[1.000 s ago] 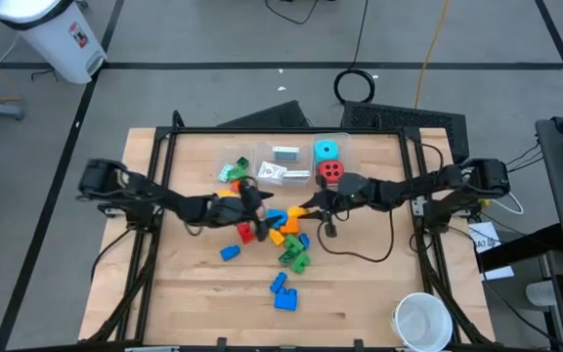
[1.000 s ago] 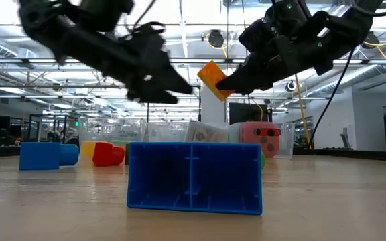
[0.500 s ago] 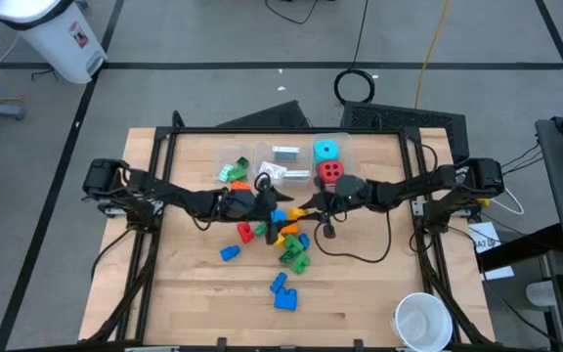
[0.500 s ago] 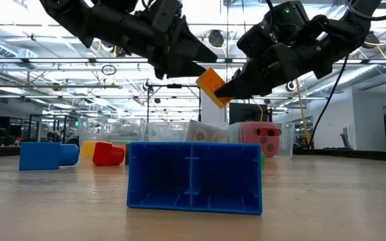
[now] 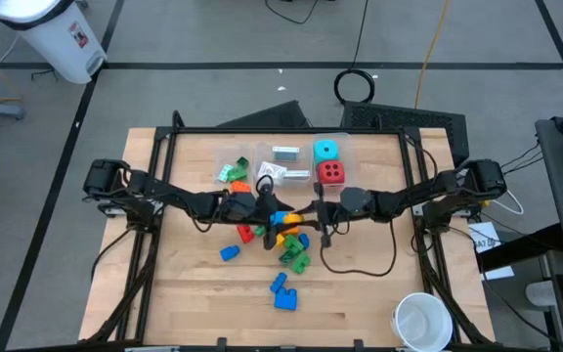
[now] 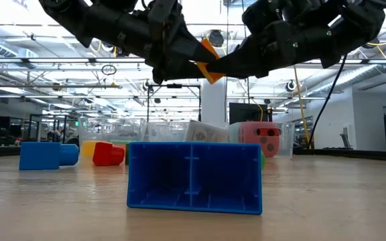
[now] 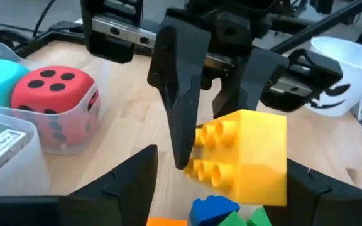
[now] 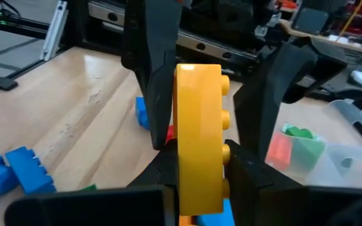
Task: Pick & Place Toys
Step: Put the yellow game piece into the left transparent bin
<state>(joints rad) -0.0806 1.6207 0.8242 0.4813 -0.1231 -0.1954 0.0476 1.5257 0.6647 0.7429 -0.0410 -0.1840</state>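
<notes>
Low view: the right end effector (image 6: 214,67), closed on the orange-yellow brick (image 6: 208,59), holds it high over the bench (image 6: 327,201), between the left end effector's (image 6: 191,63) parted fingers.

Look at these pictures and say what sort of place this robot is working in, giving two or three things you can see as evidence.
Probably a robotics lab or large workshop. The wooden table stands on a grey floor with taped lines, loose cables run across that floor, and the low view shows a long hall with ceiling trusses and workstations behind the table.
</notes>
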